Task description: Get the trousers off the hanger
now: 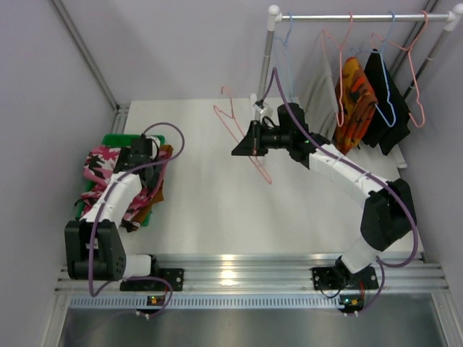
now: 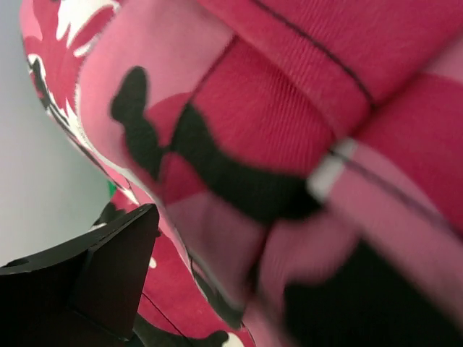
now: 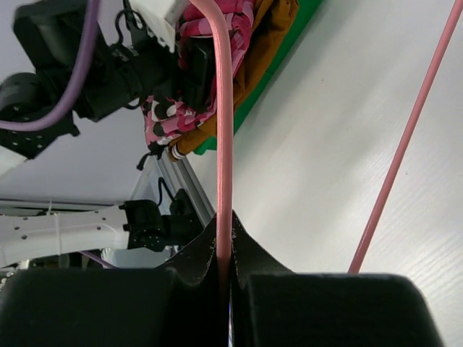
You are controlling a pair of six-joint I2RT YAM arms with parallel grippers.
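A rail [image 1: 362, 16] spans the 1 o'clock corner of the white surface [image 1: 217, 217]. From it hang an orange-patterned garment [image 1: 354, 94], a black garment [image 1: 383, 101] just beside it, and bare wire hangers [image 1: 417, 87] at the far end. The light grey trousers [image 1: 318, 90] hang on the same rail, toward 9 o'clock from the orange one, just behind the right arm's wrist.

At 9 o'clock a green bin [image 1: 116, 139] sits at the edge of the surface. The floral trousers [image 1: 101, 163] lie heaped in it, and the rust-brown trousers [image 1: 166, 153] spill over its 3 o'clock side.

The left arm reaches from its base up over the bin, its tool [image 1: 141, 153] down among the cloth. Its wrist view is filled by pink and red fabric with one black finger [image 2: 108, 260] at 7 o'clock. That tool is spread wide open.

The right arm bends in a wide arc toward the centre, its tool [image 3: 224, 246] pinching the wire of a bare pink hanger [image 3: 224, 108] above the surface.
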